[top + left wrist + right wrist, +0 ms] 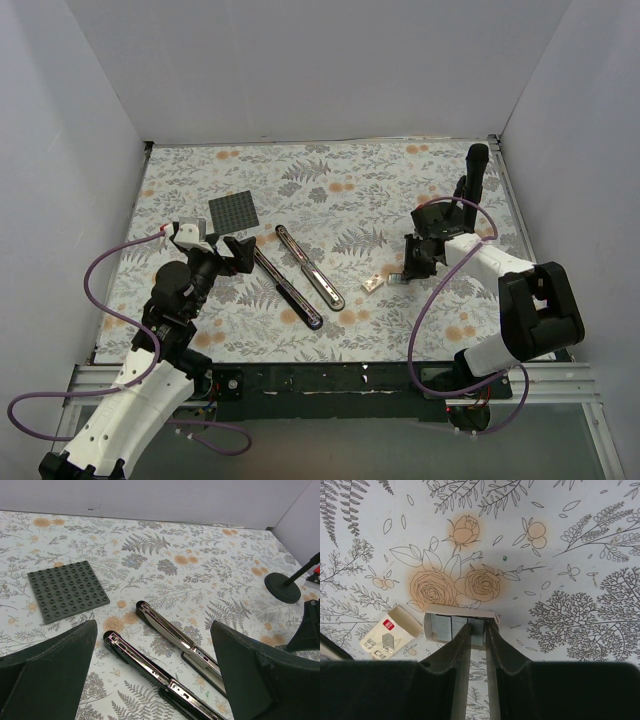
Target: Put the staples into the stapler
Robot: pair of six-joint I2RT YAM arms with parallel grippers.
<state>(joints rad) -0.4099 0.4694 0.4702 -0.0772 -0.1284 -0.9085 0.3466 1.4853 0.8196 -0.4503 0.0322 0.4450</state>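
Pinching staples [444,628], right end effector [477,626], stapler [310,268] open

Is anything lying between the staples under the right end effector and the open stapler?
Only the small whitish box lies flat between the staples and the stapler; a lifted carry would probably clear it.

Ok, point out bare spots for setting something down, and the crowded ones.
Free: the far strip between the grey studded plate and the black stand; the near edge between the stapler and the right arm's cable. Crowded: the left gripper by the stapler; the right gripper at the staples and box.
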